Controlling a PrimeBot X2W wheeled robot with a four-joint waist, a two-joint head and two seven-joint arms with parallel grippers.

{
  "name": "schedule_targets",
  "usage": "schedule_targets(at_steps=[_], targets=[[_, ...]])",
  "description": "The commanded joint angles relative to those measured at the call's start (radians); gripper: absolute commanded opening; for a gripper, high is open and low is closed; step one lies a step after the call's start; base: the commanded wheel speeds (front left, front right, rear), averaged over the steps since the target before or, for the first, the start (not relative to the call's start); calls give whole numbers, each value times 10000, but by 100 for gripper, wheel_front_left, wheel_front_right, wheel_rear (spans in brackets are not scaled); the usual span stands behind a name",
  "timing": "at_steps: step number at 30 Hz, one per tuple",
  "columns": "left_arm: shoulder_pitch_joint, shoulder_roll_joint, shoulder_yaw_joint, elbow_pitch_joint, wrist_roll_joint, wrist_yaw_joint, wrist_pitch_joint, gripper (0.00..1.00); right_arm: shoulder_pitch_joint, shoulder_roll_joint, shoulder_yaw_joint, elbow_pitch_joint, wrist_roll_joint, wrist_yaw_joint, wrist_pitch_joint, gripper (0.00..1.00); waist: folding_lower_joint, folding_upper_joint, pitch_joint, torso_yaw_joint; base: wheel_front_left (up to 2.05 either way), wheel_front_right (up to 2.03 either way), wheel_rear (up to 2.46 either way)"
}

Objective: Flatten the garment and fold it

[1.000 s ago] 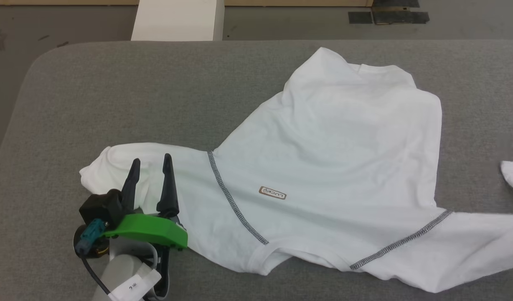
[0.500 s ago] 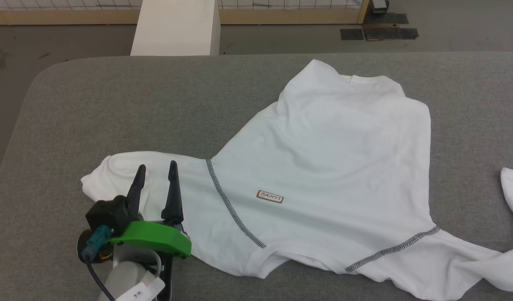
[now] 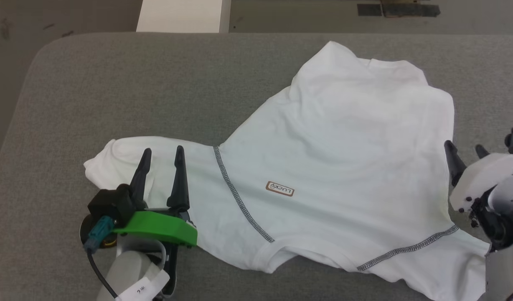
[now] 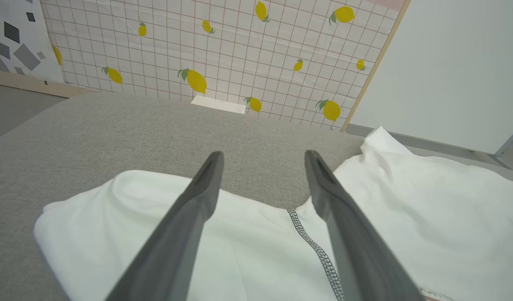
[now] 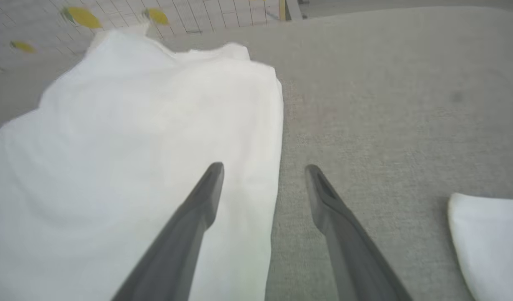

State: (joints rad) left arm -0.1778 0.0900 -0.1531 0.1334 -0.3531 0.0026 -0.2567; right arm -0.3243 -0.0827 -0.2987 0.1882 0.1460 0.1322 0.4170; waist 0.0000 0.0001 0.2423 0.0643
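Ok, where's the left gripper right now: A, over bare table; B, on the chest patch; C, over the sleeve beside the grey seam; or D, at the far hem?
C: the left gripper is open over the garment's sleeve, with the grey seam and chest patch off to its right.

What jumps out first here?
A big white T-shirt lies rumpled across the grey table, neck toward the robot, with its brown chest patch near the middle. The left gripper is open over one sleeve, its green bracket the brightest thing in the head view. The right gripper is open at the shirt's right edge.
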Motion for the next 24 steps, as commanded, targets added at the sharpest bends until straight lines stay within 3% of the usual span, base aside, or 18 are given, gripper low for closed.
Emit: schedule_targets(at_steps=[1,8,9,10,11,17,24], targets=[[-239,-16,-33,-50,49,52,-10,100,-397,-123,-50,447,-189,-15,473,100,0,-1,479,378,0,0,0],[-622,-106,-110,-20,5,27,-30,100,-1653,-296,-195,2018,-610,-15,2901,100,0,-1,1071,832,0,0,0],[-659,-117,-106,-8,-1,19,-34,100,-1748,-383,-68,2108,-621,-15,3279,45,0,-1,1124,878,0,0,0],[-685,-124,-101,4,-4,13,-36,100,-1828,-488,29,2099,-639,-15,3466,36,0,-1,1165,913,0,0,0],[-717,-132,-93,16,-8,-1,-38,100,-1963,-654,150,1999,-677,-15,3490,0,0,-1,1214,948,0,0,0],[-933,-165,-33,37,9,-77,-47,100,-3122,-1355,683,1636,-1174,-15,2277,0,0,-1,1472,1112,0,0,0],[-1274,-257,-83,-31,53,-205,-49,100,-4938,-1794,1734,2123,-1737,-15,940,0,0,-1,1883,1418,0,0,0]])
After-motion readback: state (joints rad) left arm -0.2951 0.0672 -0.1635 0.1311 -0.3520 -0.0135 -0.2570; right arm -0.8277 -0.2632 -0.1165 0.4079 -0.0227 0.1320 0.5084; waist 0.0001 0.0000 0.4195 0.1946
